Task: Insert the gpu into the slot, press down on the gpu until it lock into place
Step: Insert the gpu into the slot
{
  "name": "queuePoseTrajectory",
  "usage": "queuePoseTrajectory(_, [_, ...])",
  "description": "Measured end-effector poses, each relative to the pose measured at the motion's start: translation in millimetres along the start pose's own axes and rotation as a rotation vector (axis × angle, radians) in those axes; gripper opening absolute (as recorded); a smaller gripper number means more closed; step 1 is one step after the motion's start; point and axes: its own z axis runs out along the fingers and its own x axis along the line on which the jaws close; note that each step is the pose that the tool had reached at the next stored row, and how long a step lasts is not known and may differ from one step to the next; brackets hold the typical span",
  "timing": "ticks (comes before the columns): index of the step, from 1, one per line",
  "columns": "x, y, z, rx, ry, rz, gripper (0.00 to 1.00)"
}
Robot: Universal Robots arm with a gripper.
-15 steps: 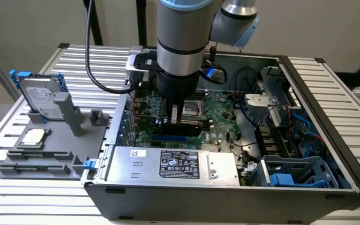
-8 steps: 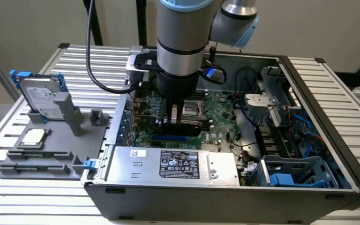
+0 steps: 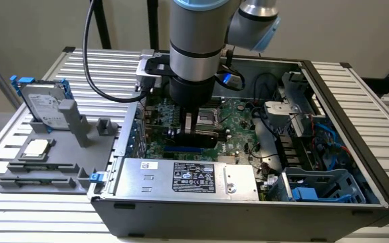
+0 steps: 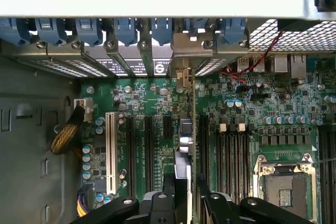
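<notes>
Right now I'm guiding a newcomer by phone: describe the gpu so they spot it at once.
In the open computer case, on the green motherboard, the end effector grips the gpu on edge at the blue slot. It is the only thin matte-black card; the nearby silver box is bulky and white-labelled.

We see our arm (image 3: 194, 35) as a silver-grey cylinder, pale-blue caps (image 3: 267, 36) on its joints, a black wrist collar (image 3: 190, 93), a black cable (image 3: 85, 45) looping alongside, a black tool (image 4: 181, 203) with bright round screws (image 4: 127, 201)
</notes>
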Motion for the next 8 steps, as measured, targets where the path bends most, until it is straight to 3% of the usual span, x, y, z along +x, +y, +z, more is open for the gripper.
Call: queuePoseTrajectory(8, [-1.2, 0.2, 0.7, 0.0, 0.0, 0.0, 0.26])
